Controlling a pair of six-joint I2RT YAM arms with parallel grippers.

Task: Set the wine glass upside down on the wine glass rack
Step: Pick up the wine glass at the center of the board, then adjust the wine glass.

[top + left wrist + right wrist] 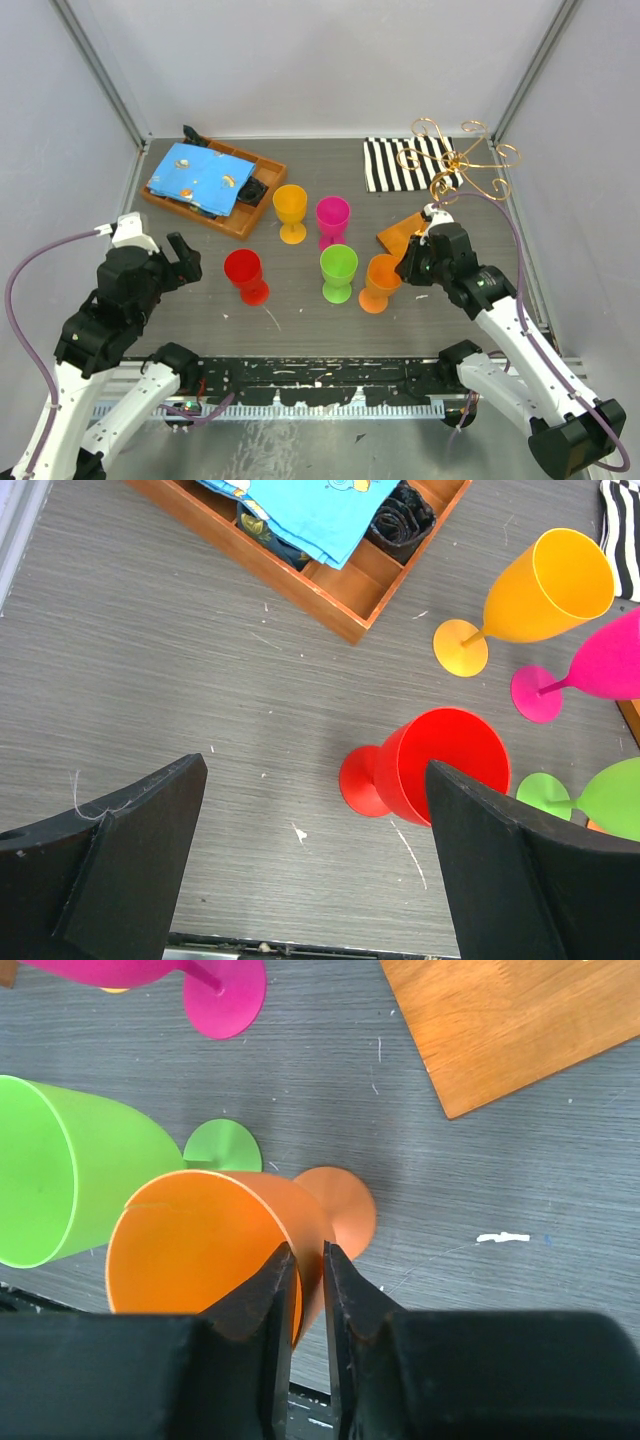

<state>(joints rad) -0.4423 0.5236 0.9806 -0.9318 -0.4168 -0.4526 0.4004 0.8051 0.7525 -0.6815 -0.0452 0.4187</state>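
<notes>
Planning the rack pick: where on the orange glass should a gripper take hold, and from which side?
Probably its rim wall, from above on the right side, where the right gripper hangs: the orange glass stands upright, mouth open, so one finger fits inside and one outside. The green glass crowds its left.

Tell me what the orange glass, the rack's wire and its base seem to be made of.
The orange glass: probably plastic, opaque, matte with a soft sheen, thin even rim.
The rack wire: looks like metal, gold and glossy, bent into thin scrolls.
The base: wood or wood veneer, orange-brown with visible grain, smooth flat face.
</notes>
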